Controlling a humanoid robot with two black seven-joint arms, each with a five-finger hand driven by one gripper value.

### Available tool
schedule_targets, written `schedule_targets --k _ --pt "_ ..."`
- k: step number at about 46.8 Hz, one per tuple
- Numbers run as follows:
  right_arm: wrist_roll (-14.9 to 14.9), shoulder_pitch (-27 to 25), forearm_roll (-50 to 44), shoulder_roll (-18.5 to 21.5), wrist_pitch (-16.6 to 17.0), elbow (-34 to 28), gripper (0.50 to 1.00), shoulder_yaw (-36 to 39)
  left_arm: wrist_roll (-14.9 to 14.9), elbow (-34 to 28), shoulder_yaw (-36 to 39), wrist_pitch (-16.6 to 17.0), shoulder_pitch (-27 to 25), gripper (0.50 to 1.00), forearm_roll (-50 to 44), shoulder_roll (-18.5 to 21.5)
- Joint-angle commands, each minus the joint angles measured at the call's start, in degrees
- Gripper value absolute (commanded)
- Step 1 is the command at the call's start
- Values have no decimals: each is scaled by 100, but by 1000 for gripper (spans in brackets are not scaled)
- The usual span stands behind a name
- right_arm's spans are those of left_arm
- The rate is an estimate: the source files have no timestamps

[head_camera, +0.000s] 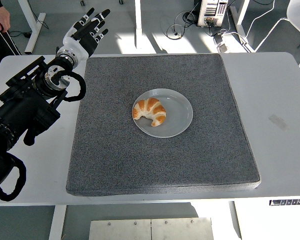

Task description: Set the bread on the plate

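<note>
One croissant point(150, 111) sits on left part of plate point(179, 113), so placing looks done. My left hand point(85, 32) empty, fingers spread, well up-left of plate. Nothing left but parking arm.

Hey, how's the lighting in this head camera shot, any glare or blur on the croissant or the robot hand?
Head view: even, soft light; the croissant and plate are sharp, with no strong glare. The left robot hand, fingers spread, is crisp, without motion blur. Bright sunlight patches fall on the floor beyond the table.
</note>
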Motion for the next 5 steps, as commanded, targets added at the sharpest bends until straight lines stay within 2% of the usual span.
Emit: schedule_targets --k 1,5 --pt "1 0 0 0 1 -1 1000 0 -1 0 -12 -5 13 981 -2 1" --pt "1 9 0 0 1 -1 1000 0 -1 0 -56 -5 22 981 6 1"
